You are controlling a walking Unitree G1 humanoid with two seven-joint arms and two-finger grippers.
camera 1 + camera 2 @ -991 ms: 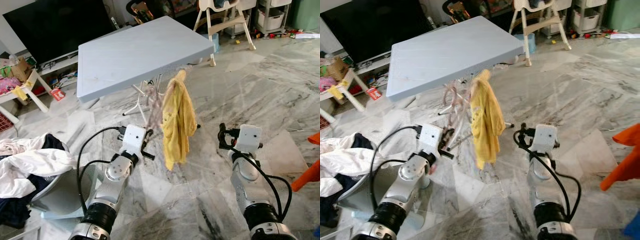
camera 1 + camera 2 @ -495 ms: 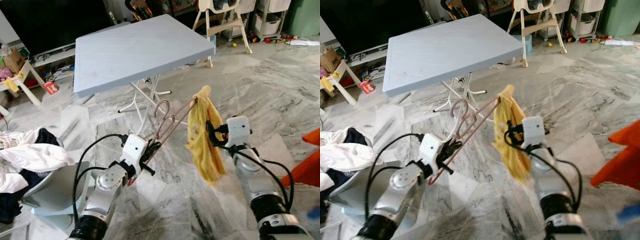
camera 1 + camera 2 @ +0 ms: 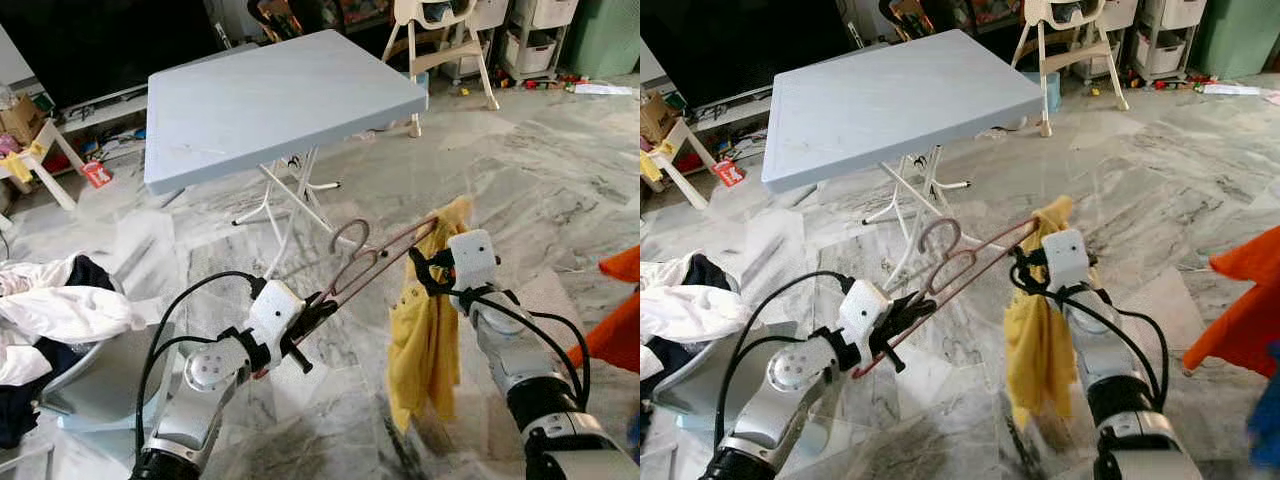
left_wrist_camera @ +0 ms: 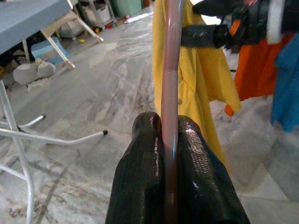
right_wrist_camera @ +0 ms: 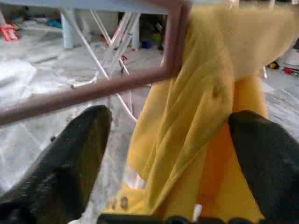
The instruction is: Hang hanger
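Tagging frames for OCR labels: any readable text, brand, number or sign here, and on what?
None readable.
Red item on the floor by the white bench: white markings, too small and blurred to read.
Cardboard box at far left: no legible print.
Left gripper, right gripper, pink hanger, yellow garment, grey table: no markings visible.

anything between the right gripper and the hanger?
Only the yellow garment, draped over the hanger end. The open right gripper straddles it. The left gripper already clamps the other end.
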